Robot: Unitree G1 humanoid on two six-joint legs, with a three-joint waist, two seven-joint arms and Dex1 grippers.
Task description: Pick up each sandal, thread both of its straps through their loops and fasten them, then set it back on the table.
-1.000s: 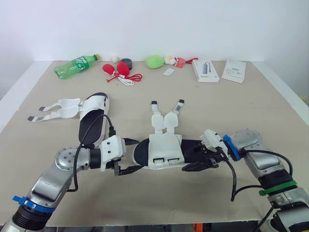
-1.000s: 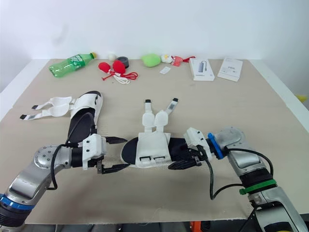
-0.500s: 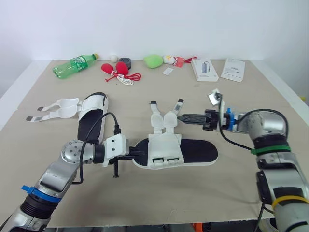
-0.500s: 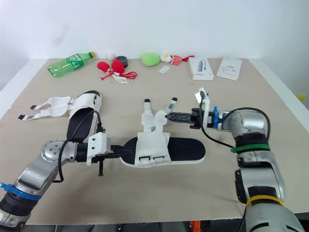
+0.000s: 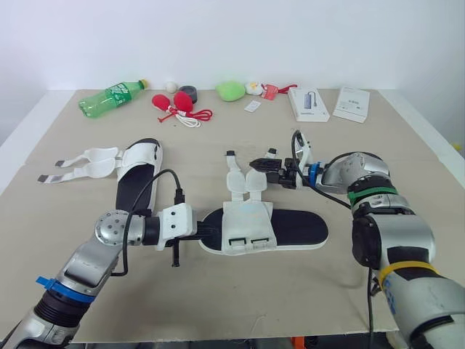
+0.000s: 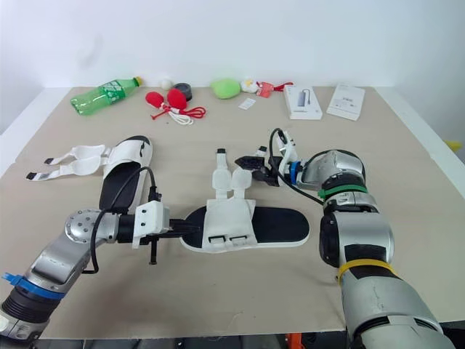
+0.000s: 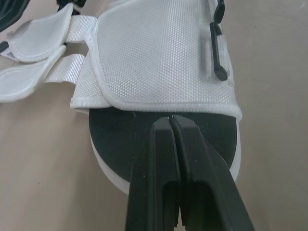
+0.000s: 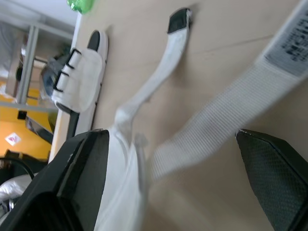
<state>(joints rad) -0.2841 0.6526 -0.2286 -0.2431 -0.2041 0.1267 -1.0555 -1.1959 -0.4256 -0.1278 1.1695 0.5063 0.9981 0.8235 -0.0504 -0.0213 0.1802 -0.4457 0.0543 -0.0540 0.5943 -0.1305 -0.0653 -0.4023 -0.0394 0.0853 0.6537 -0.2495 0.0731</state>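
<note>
A sandal (image 5: 247, 222) with a black sole and white upper lies flat at mid-table, its two unfastened straps (image 5: 236, 178) stretched toward the far side. My left gripper (image 5: 211, 229) is shut, its fingertips resting on the sole at the edge of the white upper (image 7: 154, 53), with nothing showing between them. My right gripper (image 5: 265, 166) stands open by the end of the right-hand strap (image 8: 216, 115), which runs between its two fingers without being pinched. A second sandal (image 5: 138, 178) lies to the left with its straps (image 5: 80, 163) spread out leftward.
Along the table's far edge lie a green bottle (image 5: 116, 97), a red item with a cord (image 5: 178, 105), a black roll (image 5: 190, 93), a green lump (image 5: 232, 91) and two white boxes (image 5: 309, 105) (image 5: 351, 105). Bare table lies in front of the sandal.
My left gripper closed at the sandal's left end. My right gripper left the sandal's right end, swung up to the right-hand strap's tip and opened wide.
</note>
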